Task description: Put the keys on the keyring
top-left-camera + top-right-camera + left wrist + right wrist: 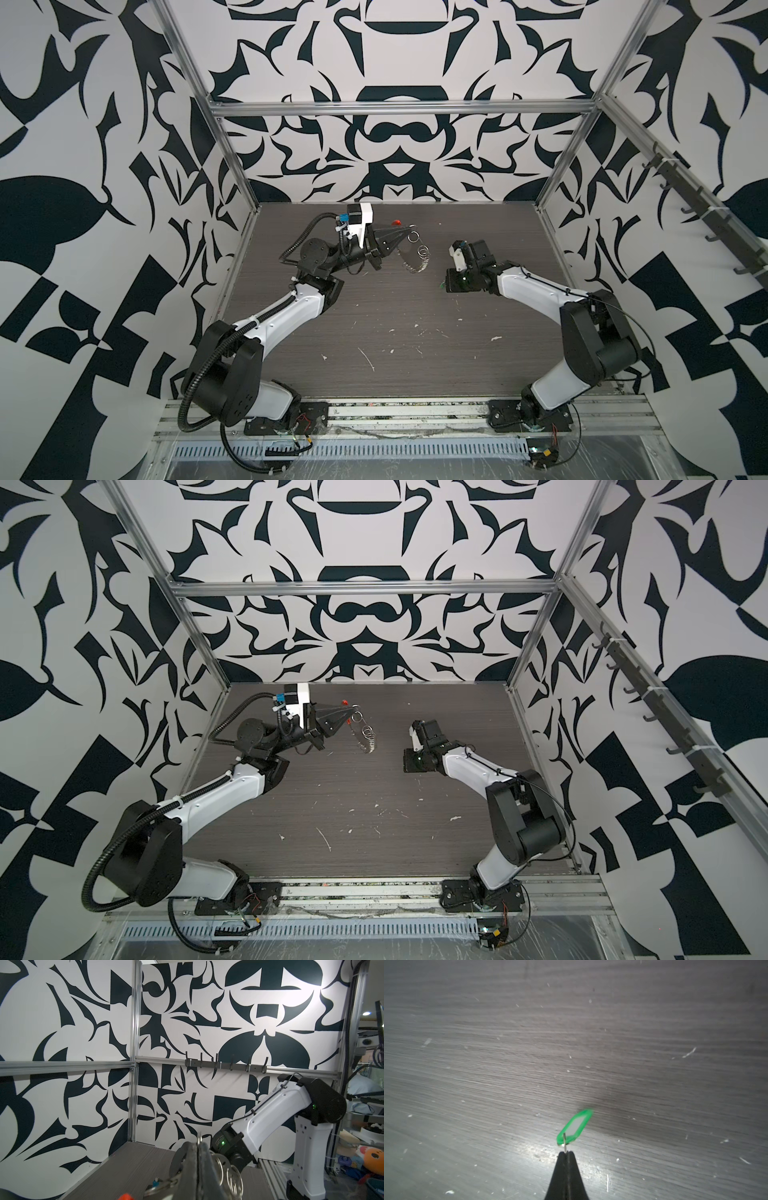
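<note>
My left gripper (409, 233) (353, 717) is at the back left of the table, raised, and shut on the keyring (417, 262) (368, 742). The keyring's silver rings hang from the tip, and its red-orange segment (397, 223) shows behind the fingers. In the left wrist view the jaws (199, 1145) pinch a ring edge, with more rings (234, 1180) beside them. My right gripper (566, 1152) is shut on the tiny silver ring of the green keys tag (576, 1127), which dangles above the table. In both top views the right wrist (469, 266) (432, 746) hides those fingers.
The dark wood-grain table (395, 332) carries white scuff marks. Patterned walls and aluminium frame posts (232, 166) close it in on three sides. A rail of hooks (706, 208) runs along the right wall. About a hand's width of space separates the hanging rings from the right wrist.
</note>
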